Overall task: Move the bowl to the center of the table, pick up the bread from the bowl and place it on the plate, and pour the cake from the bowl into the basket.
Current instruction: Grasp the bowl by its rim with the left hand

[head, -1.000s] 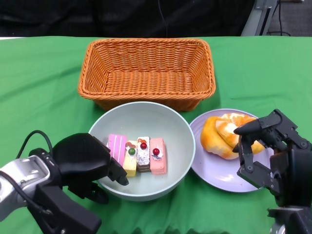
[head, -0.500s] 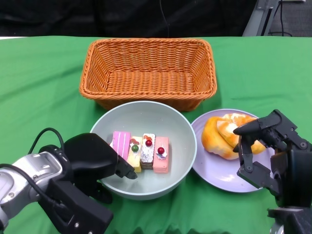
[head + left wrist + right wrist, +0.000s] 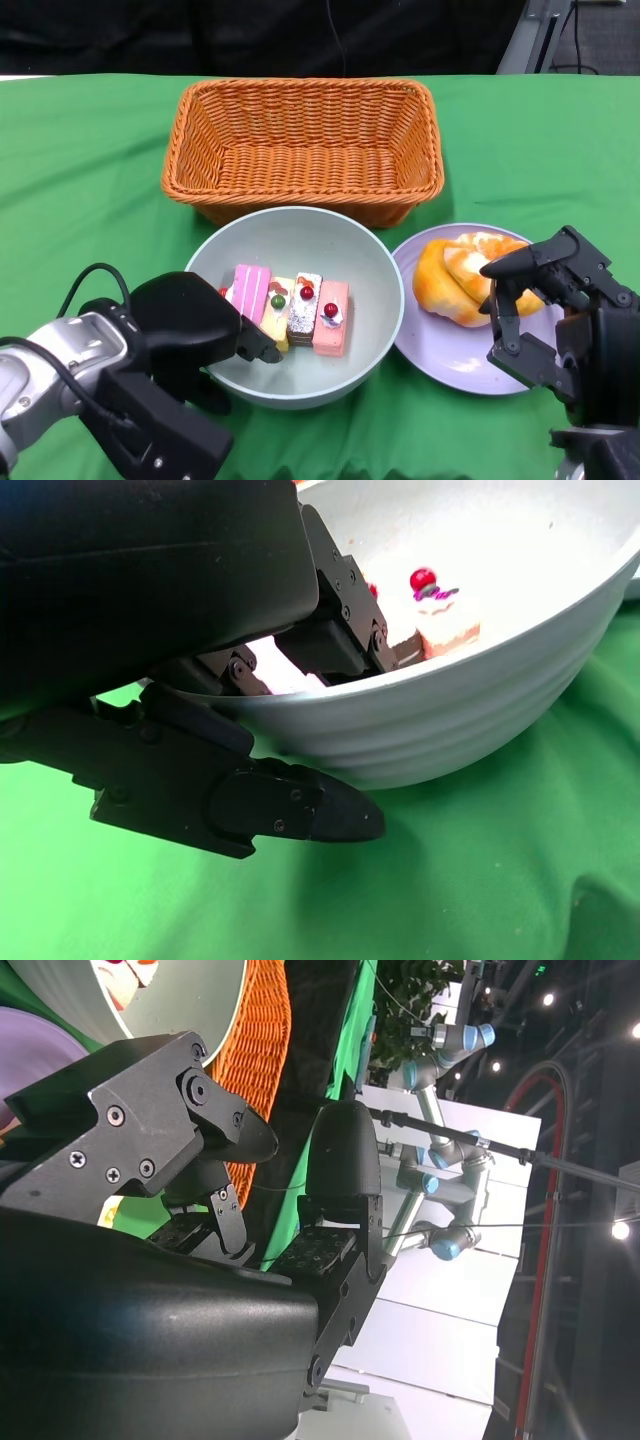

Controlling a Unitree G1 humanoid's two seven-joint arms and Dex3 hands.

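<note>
The bread (image 3: 465, 277) already lies on the plate (image 3: 440, 350), at about three o'clock from the bowl (image 3: 300, 300), so the step in hand looks like the last one: tipping the cake (image 3: 290, 310) into the basket (image 3: 300, 150). The bowl sits near the middle of the table (image 3: 80, 170), with the basket just beyond it at twelve o'clock, their rims almost meeting.

The left hand (image 3: 190, 335) is closing on the bowl's rim at about eight o'clock. The left wrist view shows its fingers (image 3: 340, 630) hooked over the inside wall and another part of the hand still clear of the outside below, with the rim not yet pinched between. The right hand (image 3: 545, 300) hovers over the plate's near edge at five o'clock, with its fingers nearly closed and holding nothing.

The next move likely calls for lifting the bowl by that one-sided grip and tilting it toward twelve o'clock, high enough to clear the basket wall. Such a hold on a deep bowl may slip.

The hand hides the bowl's near-left rim in the head view. The right wrist view is mostly filled by the hand and the room beyond, showing only parts of bowl and basket. Whether the bowl's base has left the cloth cannot be told.
</note>
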